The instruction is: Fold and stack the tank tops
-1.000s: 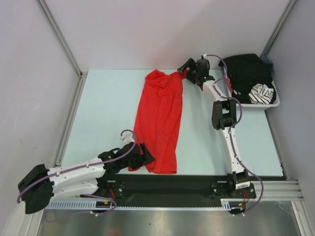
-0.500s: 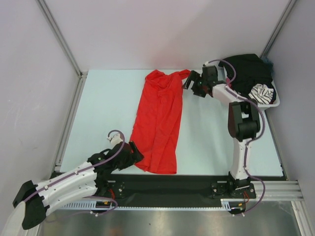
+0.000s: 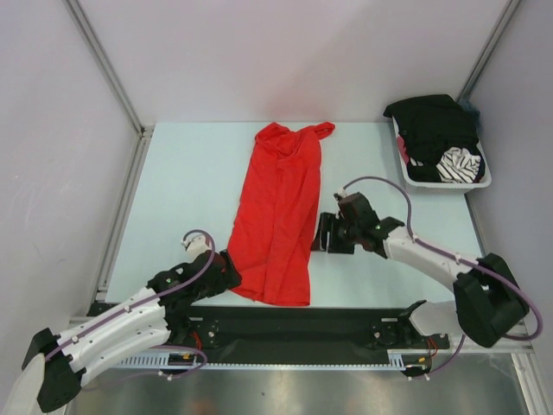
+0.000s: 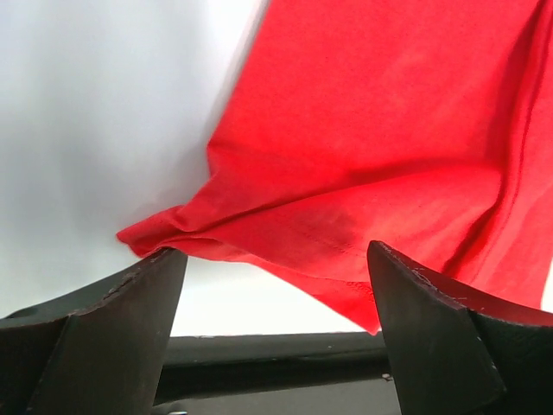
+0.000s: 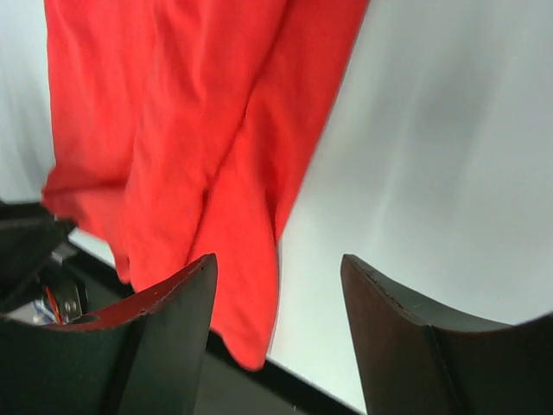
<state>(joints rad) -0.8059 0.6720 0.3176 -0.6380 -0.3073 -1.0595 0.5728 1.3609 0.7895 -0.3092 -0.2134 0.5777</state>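
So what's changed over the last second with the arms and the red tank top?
The right gripper left the far strap of the red tank top and swung back toward the near edge, now open beside the garment's right side. The left gripper came off the near left hem and drew back leftward, open. The tank top lies as before; the white basket of clothes is unchanged.

White plastic basket (image 3: 471,185) sits at worktop (image 3: 190,190) far-right corner. Black-and-white striped cloth (image 3: 458,164) inside it, near-right part. Black strip (image 3: 337,322) runs along worktop's near edge.
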